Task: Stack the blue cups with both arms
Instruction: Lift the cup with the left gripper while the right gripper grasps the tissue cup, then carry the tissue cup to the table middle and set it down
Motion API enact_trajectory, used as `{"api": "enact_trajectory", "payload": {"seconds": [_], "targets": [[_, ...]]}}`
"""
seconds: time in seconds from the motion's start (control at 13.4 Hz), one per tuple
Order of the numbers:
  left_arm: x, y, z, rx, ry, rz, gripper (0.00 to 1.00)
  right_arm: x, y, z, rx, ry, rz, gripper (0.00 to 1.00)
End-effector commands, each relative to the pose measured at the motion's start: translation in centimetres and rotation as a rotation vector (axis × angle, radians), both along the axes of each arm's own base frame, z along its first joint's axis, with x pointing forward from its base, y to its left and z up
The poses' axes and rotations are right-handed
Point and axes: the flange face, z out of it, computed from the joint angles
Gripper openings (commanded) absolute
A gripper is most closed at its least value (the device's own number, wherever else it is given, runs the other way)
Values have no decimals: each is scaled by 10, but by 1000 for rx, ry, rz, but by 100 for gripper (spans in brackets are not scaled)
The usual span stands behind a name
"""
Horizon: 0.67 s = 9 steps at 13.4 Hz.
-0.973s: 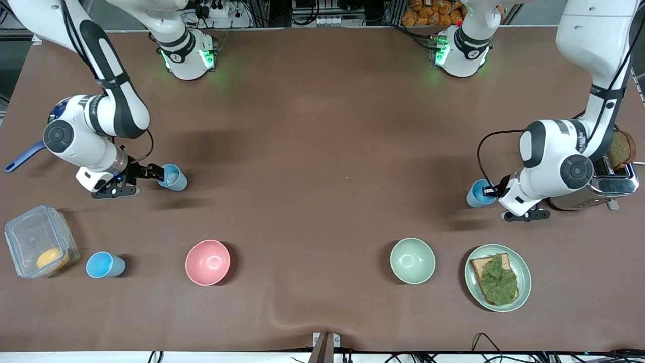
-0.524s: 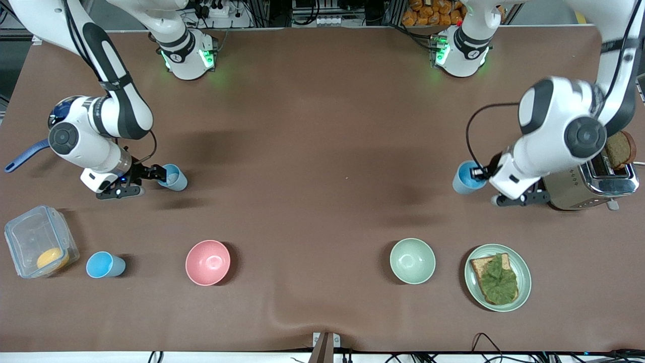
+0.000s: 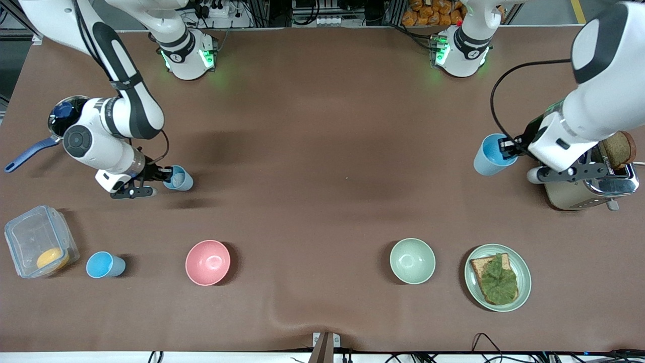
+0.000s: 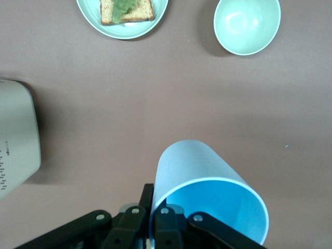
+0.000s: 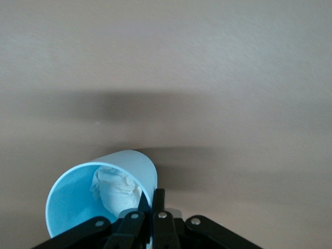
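The left gripper (image 3: 506, 149) pinches the rim of an empty blue cup (image 3: 488, 155) in the air over the brown table (image 3: 322, 151) beside the toaster (image 3: 592, 186). The right gripper (image 3: 160, 176) clamps the paler cup (image 3: 179, 178), white wad inside. A third cup (image 3: 103, 265) stands empty beside a plastic box (image 3: 38, 247) holding something orange.

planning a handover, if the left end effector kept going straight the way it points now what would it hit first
Probably the table: the left end effector, shut on a blue cup, points almost straight down, at bare table. Its height is hard to judge.
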Motion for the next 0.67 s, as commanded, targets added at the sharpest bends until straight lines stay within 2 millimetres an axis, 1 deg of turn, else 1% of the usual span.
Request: {"api": "enact_trajectory", "payload": {"seconds": [0.0,0.07,0.15,0.22,0.3,0.37,0.45,0.52,0.6], "targets": [[-8,1,12,-22,4,-17,0,13,30,39,15,-27,29,0],[-8,-4,10,-21,7,-23,0,19,40,53,18,-32,48,0],[-9,-11,9,-22,9,-32,0,27,60,69,29,-33,76,0],[-11,-18,10,-23,9,-46,0,31,84,82,56,-24,64,0],[-11,-19,8,-23,12,-46,0,31,113,91,66,-22,28,0],[-11,-21,9,-22,11,-42,0,26,147,94,62,-24,-5,0],[-12,-23,8,-22,12,-43,0,19,178,96,58,-22,-36,0],[-12,-23,9,-23,11,-41,0,12,213,101,57,-27,-69,0],[-12,-25,9,-23,10,-46,0,1,252,109,59,-33,-103,0]]}}
